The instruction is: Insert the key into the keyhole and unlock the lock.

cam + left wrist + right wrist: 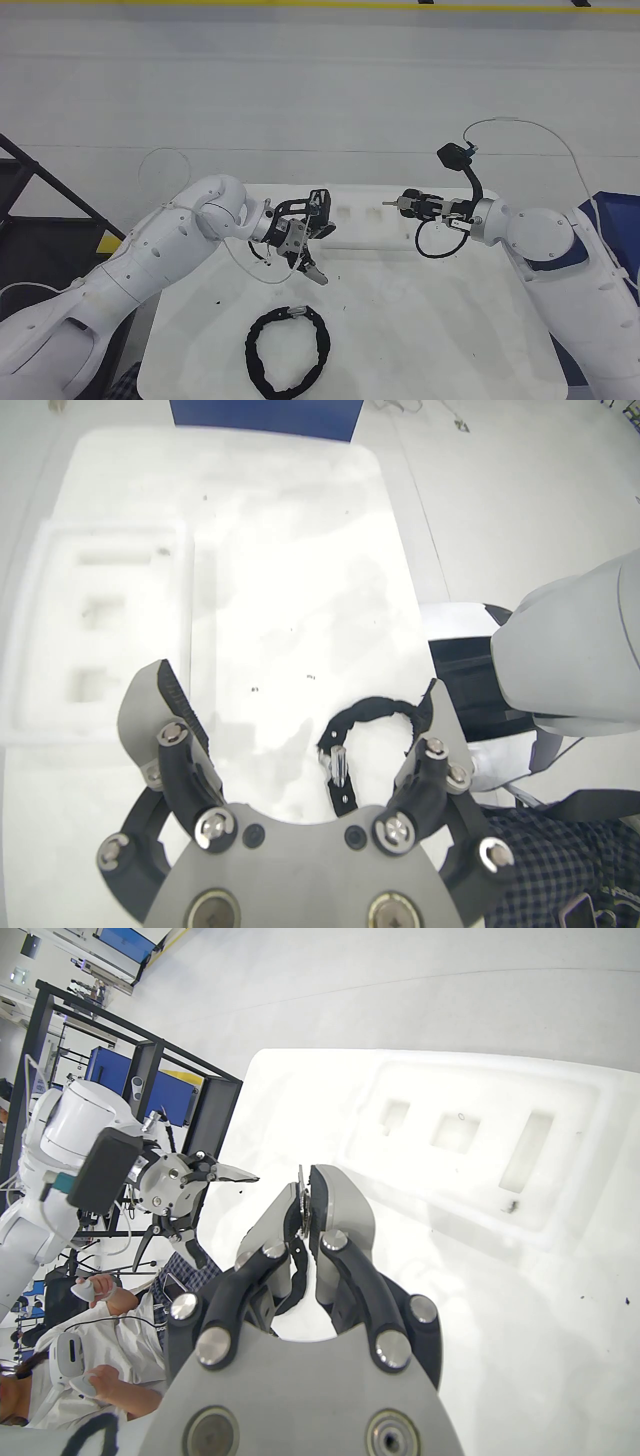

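Note:
A black cable lock (288, 350) lies coiled on the white table (420, 330) near its front edge. In the left wrist view the lock's loop (380, 706) and its silver cylinder end (338, 765) lie beyond my left gripper (300, 705), which is open and holds nothing. From above, that left gripper (322, 236) hangs over the table behind the lock. My right gripper (303, 1198) is shut on a small metal key (301, 1178) whose tip pokes out past the pads. In the top view the right gripper (390, 204) hovers at the table's back, pointing toward the left gripper (225, 1173).
A white foam tray (365, 222) with several recesses sits along the table's back edge, under both grippers; it is also visible as the tray (475, 1138). A black metal frame (40, 185) stands left of the table. A blue object (615, 215) is at the right.

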